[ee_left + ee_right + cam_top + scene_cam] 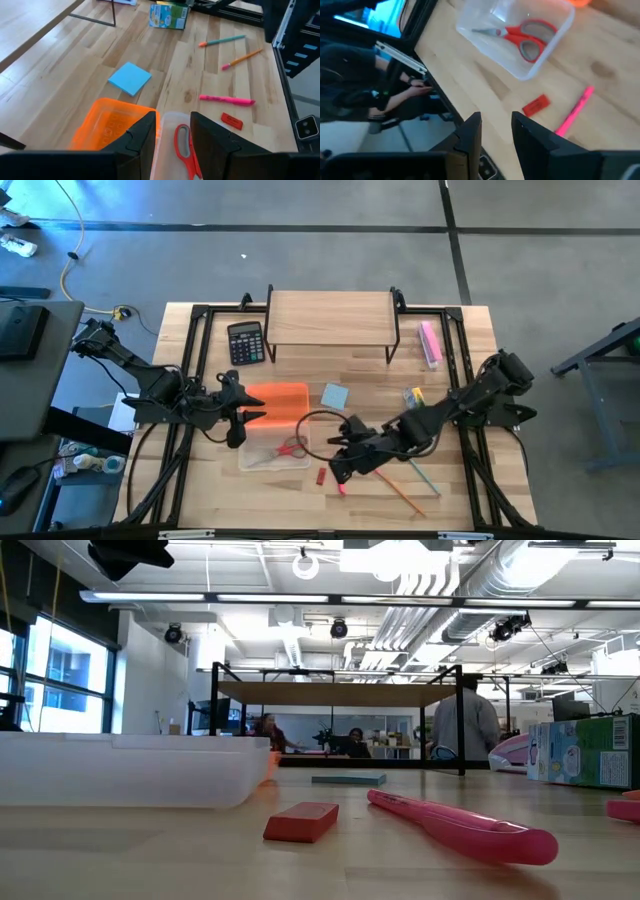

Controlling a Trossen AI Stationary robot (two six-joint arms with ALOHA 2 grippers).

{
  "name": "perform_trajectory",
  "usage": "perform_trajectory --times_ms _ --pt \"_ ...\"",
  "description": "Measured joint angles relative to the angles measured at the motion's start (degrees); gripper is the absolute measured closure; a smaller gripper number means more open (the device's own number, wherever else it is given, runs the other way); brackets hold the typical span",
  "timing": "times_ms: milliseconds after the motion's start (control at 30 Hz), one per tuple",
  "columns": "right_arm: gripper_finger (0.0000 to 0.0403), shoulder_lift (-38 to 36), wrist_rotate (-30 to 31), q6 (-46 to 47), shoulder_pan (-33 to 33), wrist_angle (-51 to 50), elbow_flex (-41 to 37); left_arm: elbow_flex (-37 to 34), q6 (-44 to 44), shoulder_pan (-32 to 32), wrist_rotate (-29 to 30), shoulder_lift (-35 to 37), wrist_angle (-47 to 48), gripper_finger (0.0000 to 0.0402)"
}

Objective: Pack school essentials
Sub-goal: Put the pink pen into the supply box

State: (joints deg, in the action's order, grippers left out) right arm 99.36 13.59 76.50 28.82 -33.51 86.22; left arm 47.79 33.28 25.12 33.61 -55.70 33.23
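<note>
A clear container [272,452] holds red scissors [291,448] and stands against an orange bin [278,402]. My left gripper [238,420] is open and empty above where the two meet; its wrist view shows its fingers [145,137] on either side of the scissors [183,149] below. My right gripper [338,458] is open and empty, above the table just right of the container [520,35]. A red eraser [322,476], a pink pen [341,488], an orange pencil [400,492] and a pale pencil [422,477] lie on the table. So do a light-blue notepad [334,395] and a crayon box [413,395].
A wooden riser shelf [330,320] stands at the far middle. A black calculator [245,342] lies left of it and a pink bar [430,342] right of it. Black frame rails [190,360] run along both table sides. A person stands in the room beyond [465,725].
</note>
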Motion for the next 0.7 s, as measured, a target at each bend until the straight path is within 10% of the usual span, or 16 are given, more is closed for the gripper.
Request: perform_trajectory --times_ms 700 --pt "0.0304 14.4 -5.1 5.7 0.6 -20.1 15.0 0.0 3.2 0.0 -3.1 0.0 5.6 0.0291"
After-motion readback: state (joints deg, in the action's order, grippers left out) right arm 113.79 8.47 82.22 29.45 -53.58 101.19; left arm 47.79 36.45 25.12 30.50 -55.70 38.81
